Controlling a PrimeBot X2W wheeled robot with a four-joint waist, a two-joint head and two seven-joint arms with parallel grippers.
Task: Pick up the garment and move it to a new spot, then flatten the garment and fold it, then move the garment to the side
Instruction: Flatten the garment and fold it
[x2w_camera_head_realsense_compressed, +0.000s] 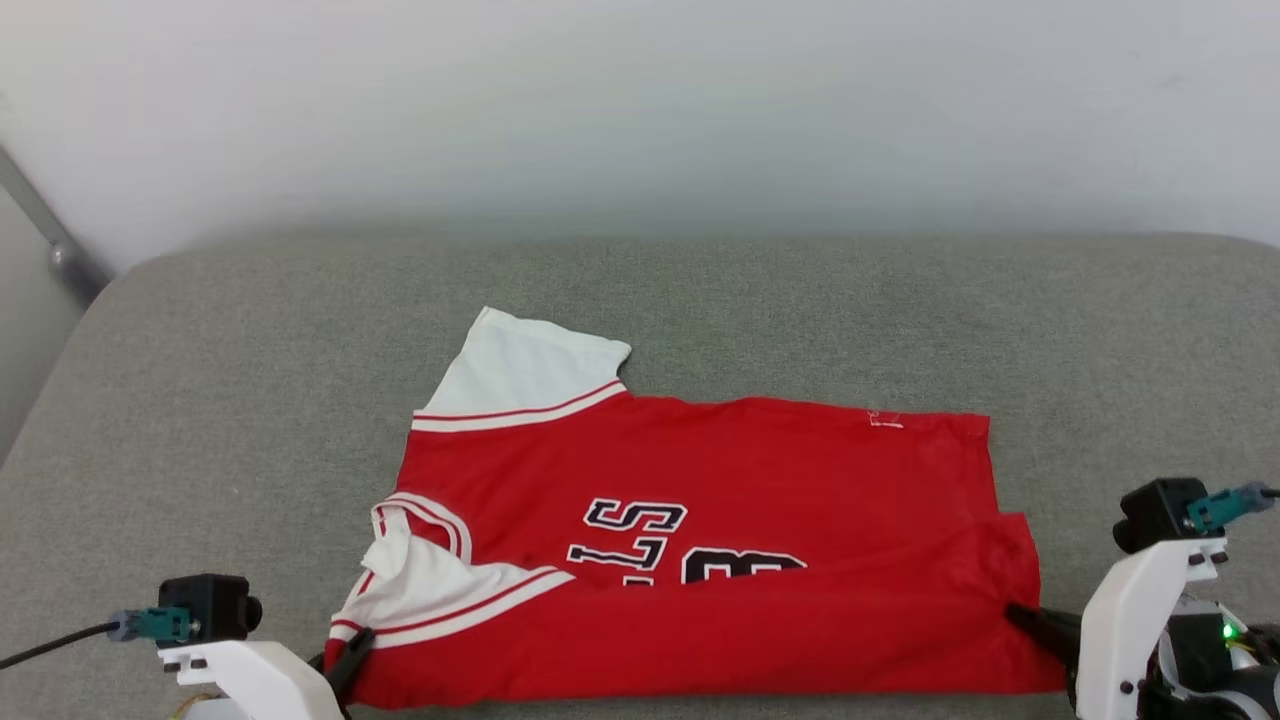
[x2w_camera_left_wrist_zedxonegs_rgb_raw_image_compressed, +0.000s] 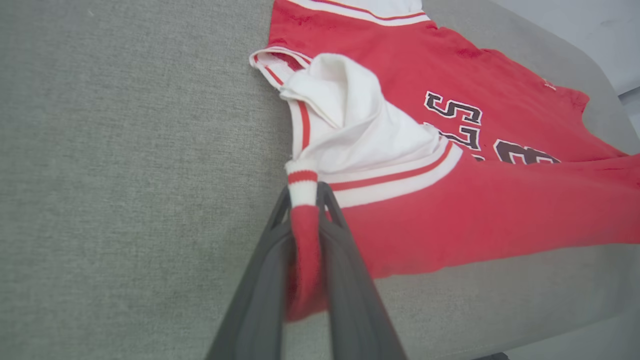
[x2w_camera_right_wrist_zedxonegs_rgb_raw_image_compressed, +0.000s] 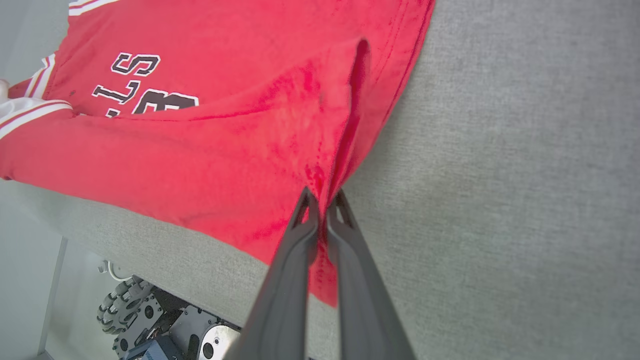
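Jaws on both sides are closed on cloth: left gripper (x2w_camera_left_wrist_zedxonegs_rgb_raw_image_compressed: 303, 195) pinches the striped trim by the near sleeve, right gripper (x2w_camera_right_wrist_zedxonegs_rgb_raw_image_compressed: 322, 200) pinches the red hem corner. The garment (x2w_camera_head_realsense_compressed: 700, 470) lies on the grey fabric surface (x2w_camera_head_realsense_compressed: 200, 400), its near edge folded over the lower lettering.

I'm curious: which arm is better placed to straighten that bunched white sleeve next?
Probably the left: the left gripper is shut on the garment at that sleeve's striped cuff, while the right gripper pinches the opposite hem corner.
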